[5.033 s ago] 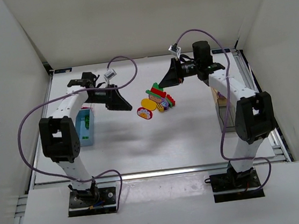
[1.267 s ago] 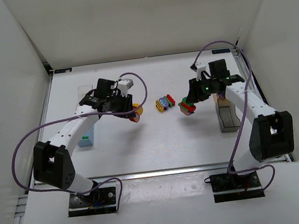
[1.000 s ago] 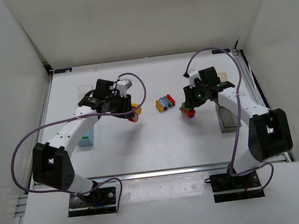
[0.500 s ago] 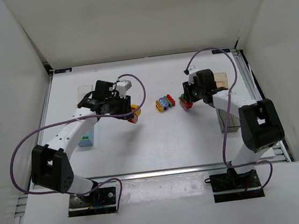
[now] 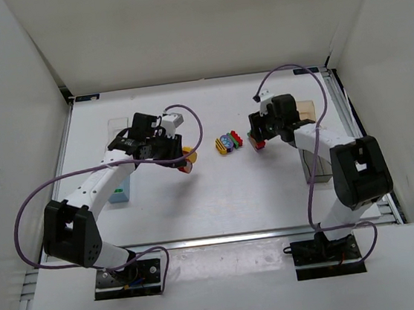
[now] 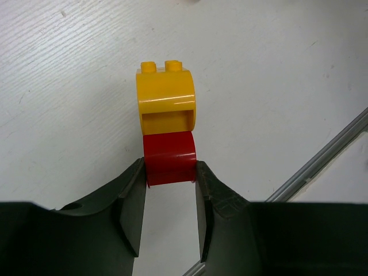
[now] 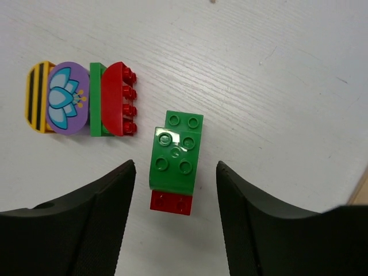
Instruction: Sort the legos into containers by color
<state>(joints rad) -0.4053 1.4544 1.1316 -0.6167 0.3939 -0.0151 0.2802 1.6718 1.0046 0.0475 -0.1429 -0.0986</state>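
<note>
- Your left gripper (image 6: 169,187) is clenched on a red lego (image 6: 169,165). A yellow rounded lego (image 6: 166,98) is stuck to the far end of it, beyond the fingertips
- This pair does not touch the table (image 5: 219,191)
- Your right gripper (image 7: 175,165) is released. Its fingers stand spread on either side of a green-on-red stack (image 7: 174,146) that lies flat on the table, with a gap on each side
- Just beside that stack lies a row of four joined legos (image 7: 80,106): yellow striped, purple, green, red
- The light blue container (image 5: 121,192) stands near the table's left edge and the tan container (image 5: 305,106) near its right edge
</note>
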